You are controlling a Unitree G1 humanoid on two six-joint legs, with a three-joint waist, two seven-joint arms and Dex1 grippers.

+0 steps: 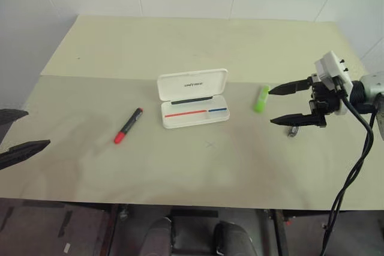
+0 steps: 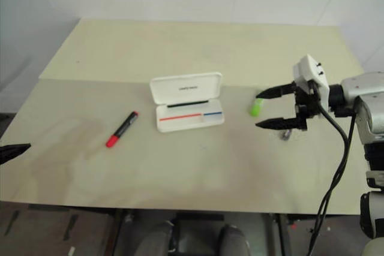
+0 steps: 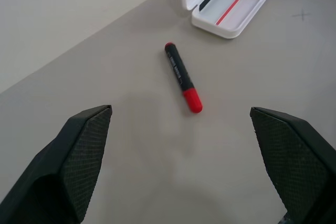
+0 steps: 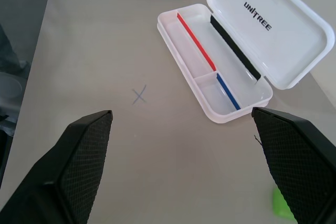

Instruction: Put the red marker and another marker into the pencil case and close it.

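The white pencil case (image 1: 192, 84) lies open at the middle of the table, lid standing up at the back, its tray (image 4: 202, 85) empty apart from a red, a blue and a black line. Left of the case, the red marker (image 1: 128, 126) lies flat with its red cap toward the front. The lime-green marker (image 1: 261, 98) rests to the right of the case. My right gripper (image 1: 271, 107) hovers open just right of the green marker, fingers pointing left at it and not touching it. My left gripper (image 1: 37, 128) stands open at the table's left edge, well short of the red marker (image 3: 182, 77).
A small grey metal piece (image 1: 292, 131) lies on the table under the right gripper. A faint pencilled cross (image 1: 210, 144) marks the sheet in front of the case. The table's back half (image 1: 198, 43) is bare. A black cable (image 1: 354, 172) hangs from the right wrist.
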